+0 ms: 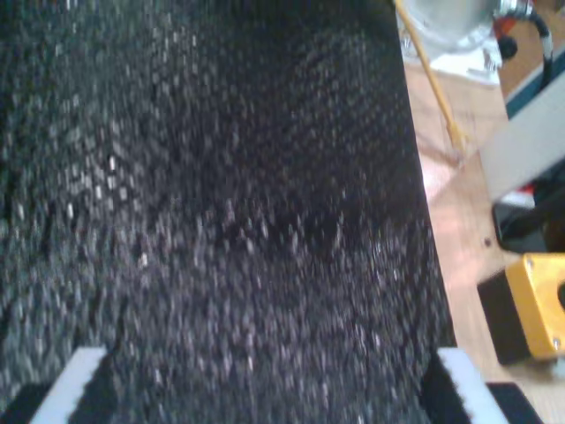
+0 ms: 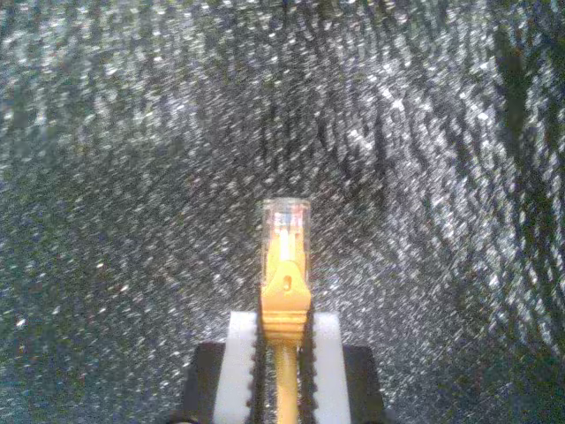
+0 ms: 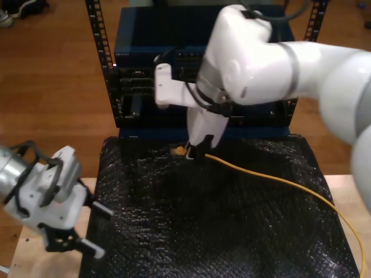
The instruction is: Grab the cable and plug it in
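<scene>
Here, my second gripper [image 2: 284, 371] pinches the cable [image 3: 278, 180] just behind its plug [image 2: 284, 231], above the black mat [image 3: 203, 231]; my first gripper [image 1: 265, 389] hangs spread, well apart.

Our thin yellow-orange cable [image 3: 278, 180] trails across the black mat; its small clear plug [image 2: 284, 231] sticks out beyond our second gripper's white fingers [image 2: 240, 367].
</scene>
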Controlling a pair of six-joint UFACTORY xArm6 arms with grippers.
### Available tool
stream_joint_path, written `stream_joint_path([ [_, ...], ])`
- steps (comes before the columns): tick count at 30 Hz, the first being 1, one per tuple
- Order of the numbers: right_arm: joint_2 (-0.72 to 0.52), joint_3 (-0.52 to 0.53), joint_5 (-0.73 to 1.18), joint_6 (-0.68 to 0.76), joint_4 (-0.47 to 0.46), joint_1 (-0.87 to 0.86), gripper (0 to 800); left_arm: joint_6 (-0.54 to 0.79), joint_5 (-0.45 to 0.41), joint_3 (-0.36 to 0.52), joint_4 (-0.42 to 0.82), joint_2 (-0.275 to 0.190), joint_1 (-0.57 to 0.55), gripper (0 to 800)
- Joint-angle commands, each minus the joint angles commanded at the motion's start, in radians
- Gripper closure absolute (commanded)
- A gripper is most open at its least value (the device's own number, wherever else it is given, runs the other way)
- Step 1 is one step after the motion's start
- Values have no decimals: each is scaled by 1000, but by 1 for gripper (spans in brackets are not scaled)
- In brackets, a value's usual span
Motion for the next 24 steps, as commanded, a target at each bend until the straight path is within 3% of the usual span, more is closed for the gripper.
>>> stream_joint_path([
  [8,-104,92,3,-37,43,-23,797,-8,0,-21,-110,6,-58,2],
  [24,-212,137,81,-37,124,-44,797,-2,-34,-49,-292,34,-124,2],
])
